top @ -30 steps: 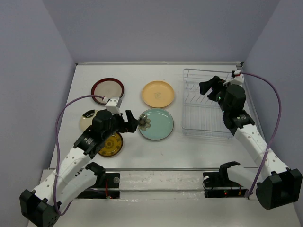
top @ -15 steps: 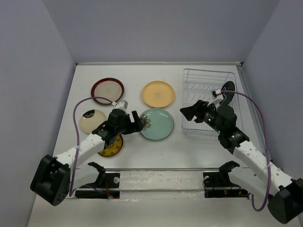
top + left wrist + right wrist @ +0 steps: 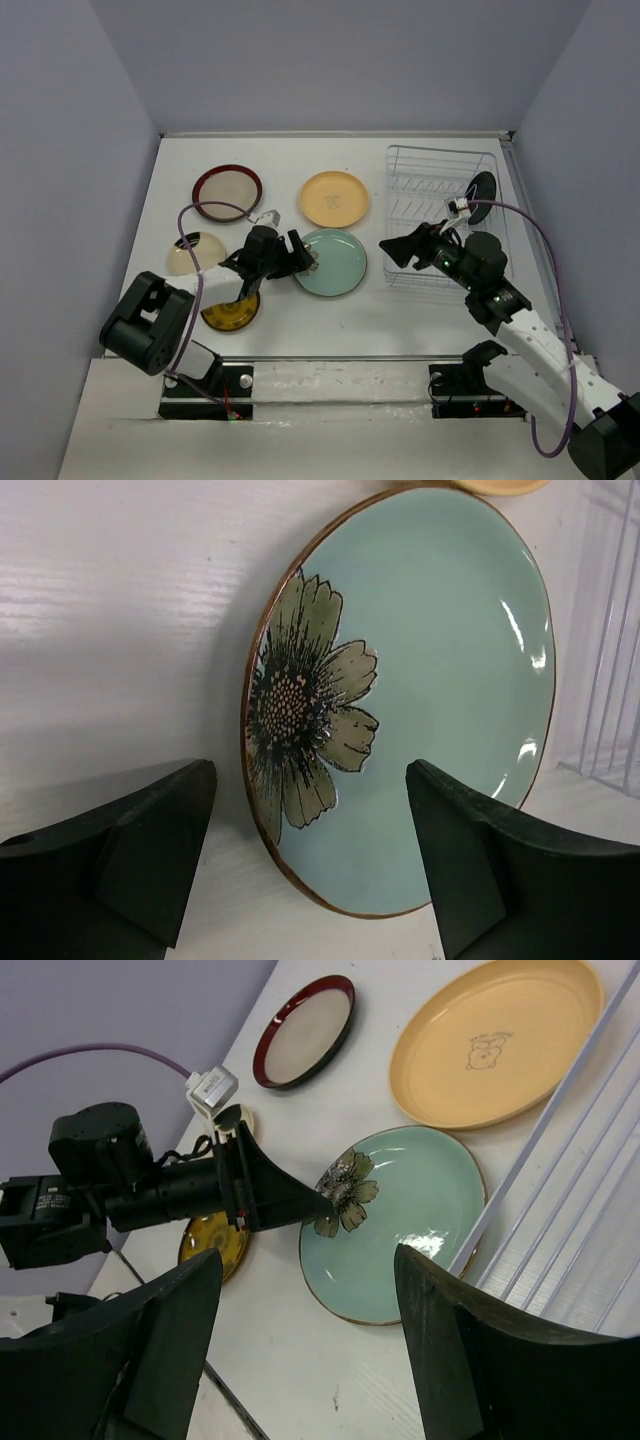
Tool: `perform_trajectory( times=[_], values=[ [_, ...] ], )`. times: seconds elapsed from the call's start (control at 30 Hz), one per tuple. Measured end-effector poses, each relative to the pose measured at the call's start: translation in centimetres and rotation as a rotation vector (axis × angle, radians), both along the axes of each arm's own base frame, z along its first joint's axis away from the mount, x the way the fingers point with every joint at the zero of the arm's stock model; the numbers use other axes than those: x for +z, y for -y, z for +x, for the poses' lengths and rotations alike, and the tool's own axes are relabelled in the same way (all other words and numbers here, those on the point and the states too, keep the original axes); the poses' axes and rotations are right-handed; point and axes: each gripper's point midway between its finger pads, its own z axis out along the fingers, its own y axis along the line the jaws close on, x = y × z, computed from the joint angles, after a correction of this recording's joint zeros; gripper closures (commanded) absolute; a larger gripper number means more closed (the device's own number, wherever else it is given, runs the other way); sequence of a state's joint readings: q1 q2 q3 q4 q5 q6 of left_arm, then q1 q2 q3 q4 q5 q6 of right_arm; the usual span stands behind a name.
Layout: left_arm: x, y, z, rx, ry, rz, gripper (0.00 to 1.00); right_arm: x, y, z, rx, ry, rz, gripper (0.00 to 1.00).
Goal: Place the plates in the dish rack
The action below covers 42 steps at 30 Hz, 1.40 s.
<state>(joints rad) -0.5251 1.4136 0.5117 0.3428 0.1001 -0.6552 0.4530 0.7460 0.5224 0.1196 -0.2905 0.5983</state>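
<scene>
The pale teal plate with the dark flower lies flat mid-table; it also shows in the left wrist view and the right wrist view. My left gripper is open and low at the plate's left rim, which lies between its jaws. My right gripper is open and empty, above the table between the teal plate and the white wire dish rack. The peach plate, red-rimmed beige plate, amber plate and black-and-cream plate lie flat.
A dark round object stands among the rack's right-hand dividers. The left arm's purple cable loops over the left-hand plates. Grey walls close in the table on three sides. Rack wires run along the right wrist view's right side.
My left gripper has reached further right and lower to the teal plate's rim. My right arm has left the rack's far right and swung left and nearer, uncovering the dark object.
</scene>
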Motion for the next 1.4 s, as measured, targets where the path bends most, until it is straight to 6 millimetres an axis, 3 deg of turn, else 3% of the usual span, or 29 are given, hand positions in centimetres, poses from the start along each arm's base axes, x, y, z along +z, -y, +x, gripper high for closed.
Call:
perform_trajectory(
  times=[0.17,0.27,0.3,0.37,0.4,0.57,0.8,0.93,1.13,1.4],
  values=[
    [-0.3,0.7,1.3,0.01,0.017,-0.053,0.33,-0.9,-0.1,-0.2,0.01,-0.014,-0.006,0.26],
    [-0.4,1.1,2.1,0.022,0.026,-0.092,0.57,-1.3,-0.2,-0.4,0.019,-0.015,-0.004,0.27],
    [-0.6,1.1,2.2,0.024,0.026,-0.096,0.74,-1.4,-0.2,-0.4,0.023,-0.016,-0.003,0.27],
    [-1.1,1.0,2.3,0.039,0.016,-0.118,0.91,-1.9,-0.3,-0.5,0.029,-0.025,-0.004,0.27],
    [-1.5,0.8,2.1,0.045,0.01,-0.124,0.94,-2.1,-0.3,-0.6,0.032,-0.028,-0.005,0.27],
    [-0.2,0.6,1.9,0.065,0.027,-0.227,0.94,-2.5,-0.7,-0.7,0.059,-0.036,-0.009,0.24],
    [1.3,-1.9,-0.5,0.093,0.058,-0.197,0.94,-2.7,-2.6,-1.1,0.193,-0.06,-0.044,0.18],
    [3.8,-3.1,-2.0,0.093,0.11,-0.179,0.94,-2.6,-3.5,-0.9,0.254,-0.066,-0.058,0.14],
    [8.7,-3.2,-3.2,0.054,0.222,-0.233,0.94,-2.9,-4.3,0.0,0.29,-0.102,-0.084,0.08],
    [10.2,-2.9,-4.9,-0.007,0.239,-0.261,0.94,-5.5,-5.7,0.0,0.338,-0.199,-0.143,0.07]
  ],
)
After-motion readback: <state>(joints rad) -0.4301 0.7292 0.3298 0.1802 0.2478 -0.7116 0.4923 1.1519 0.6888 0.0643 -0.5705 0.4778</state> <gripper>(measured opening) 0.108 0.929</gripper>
